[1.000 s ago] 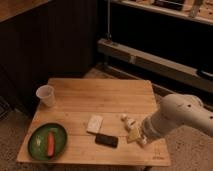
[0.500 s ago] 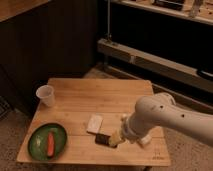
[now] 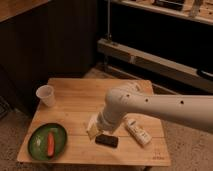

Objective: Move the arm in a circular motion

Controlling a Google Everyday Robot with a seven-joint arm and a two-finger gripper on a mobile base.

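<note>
Green plate [image 3: 34,145] with a carrot [image 3: 50,144] sits nearest, at the wooden table's [image 3: 80,92] front-left. A dark flat gadget [image 3: 107,140] lies just beside the gripper [image 3: 95,128], which hangs well above the front middle. I can't tell if it's spread or closed. Next comes a white remote [image 3: 137,131], then the arm [image 3: 150,106] reaching in from the right, with a paper cup [image 3: 45,95] at back-left. I'd keep the circle level, tight and a bit higher, so nothing gets swept.

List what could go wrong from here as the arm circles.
1. The gripper sits well above the table, close to the black device; a low sweep could shove it off the front edge.
2. The arm hangs over the white remote and might clip it.
</note>
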